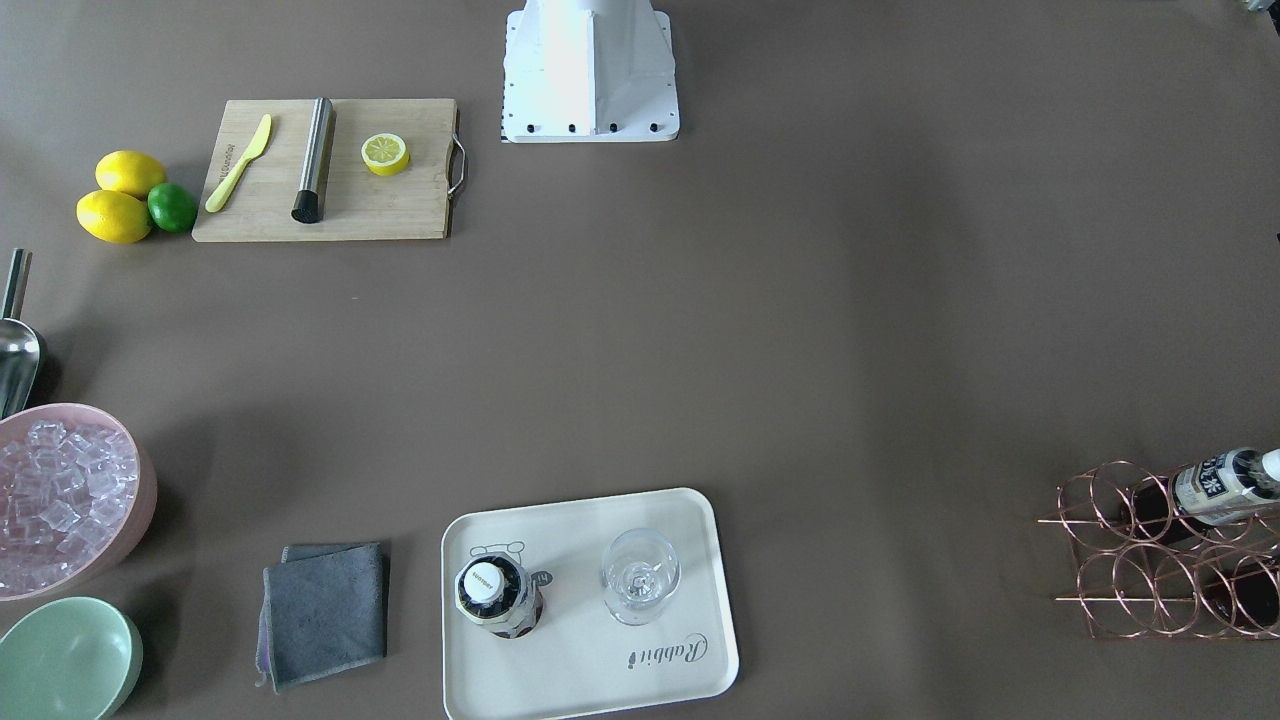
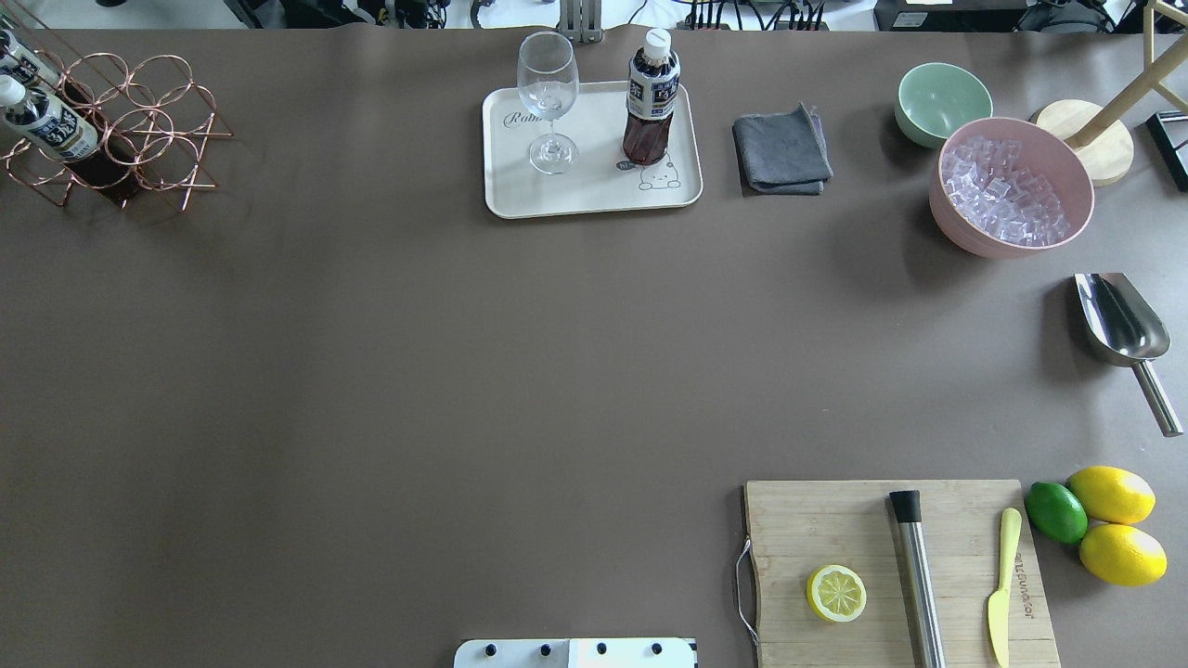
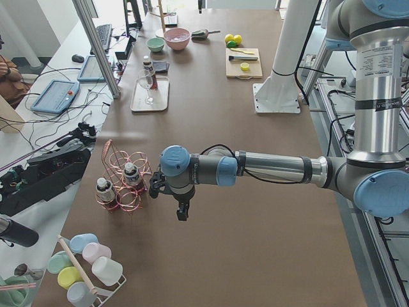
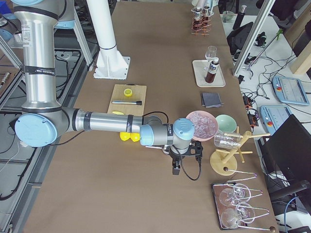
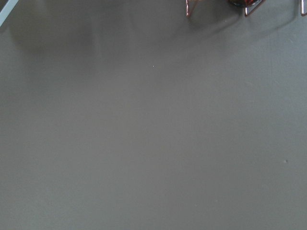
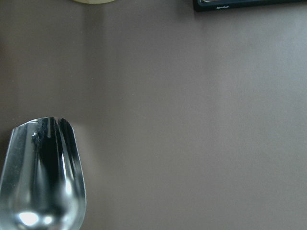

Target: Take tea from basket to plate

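The tea (image 2: 45, 123), a small bottle with a white cap and a pale label with dark markings, lies tilted in the copper wire basket (image 2: 139, 121) at the far left; it also shows in the front view (image 1: 1215, 485). A second like bottle (image 2: 11, 57) sits behind it. The cream plate (image 2: 594, 190) holds a wine glass (image 2: 548, 102) and a similar dark-labelled bottle (image 2: 650, 102). My left gripper (image 3: 182, 214) hangs above the table just beside the basket (image 3: 121, 163). My right gripper (image 4: 176, 171) hangs near the ice bowl. Both are open.
A grey cloth (image 2: 781, 150), mint bowl (image 2: 939, 102), pink bowl of ice (image 2: 1012, 186) and metal scoop (image 2: 1118, 325) lie on the right. The cutting board (image 2: 891, 575) carries a lemon half, a steel tool and a knife; lemons and a lime (image 2: 1056, 512) lie beside it.
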`<state>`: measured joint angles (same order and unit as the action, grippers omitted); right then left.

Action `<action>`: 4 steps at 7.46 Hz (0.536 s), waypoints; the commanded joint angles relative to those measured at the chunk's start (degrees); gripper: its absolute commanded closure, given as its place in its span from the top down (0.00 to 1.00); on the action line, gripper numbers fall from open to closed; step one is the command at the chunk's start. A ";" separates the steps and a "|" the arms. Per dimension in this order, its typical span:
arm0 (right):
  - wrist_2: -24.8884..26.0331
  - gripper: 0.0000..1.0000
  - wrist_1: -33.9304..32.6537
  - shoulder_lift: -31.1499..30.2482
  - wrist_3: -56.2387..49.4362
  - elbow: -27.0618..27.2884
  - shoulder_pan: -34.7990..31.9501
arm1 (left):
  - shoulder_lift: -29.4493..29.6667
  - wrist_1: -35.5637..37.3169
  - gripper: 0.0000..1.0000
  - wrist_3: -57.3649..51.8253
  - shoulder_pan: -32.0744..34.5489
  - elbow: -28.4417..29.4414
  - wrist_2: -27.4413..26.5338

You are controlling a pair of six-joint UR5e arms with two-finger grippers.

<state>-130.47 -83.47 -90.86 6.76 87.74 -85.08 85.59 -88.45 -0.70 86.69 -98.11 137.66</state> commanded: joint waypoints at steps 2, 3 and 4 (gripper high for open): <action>0.04 1.00 0.06 -0.54 -0.08 -0.11 0.00 | -0.87 0.03 0.98 0.00 0.06 0.02 0.16; 0.04 1.00 0.06 -0.55 -0.08 -0.11 0.00 | -0.87 0.03 0.98 0.00 0.06 0.02 0.15; -0.05 1.00 0.06 -0.55 -0.08 -0.11 0.00 | -0.87 0.12 0.98 0.00 0.06 0.02 0.07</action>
<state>-130.44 -83.41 -91.34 6.70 87.65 -85.08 84.78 -88.39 -0.70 86.74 -98.09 137.85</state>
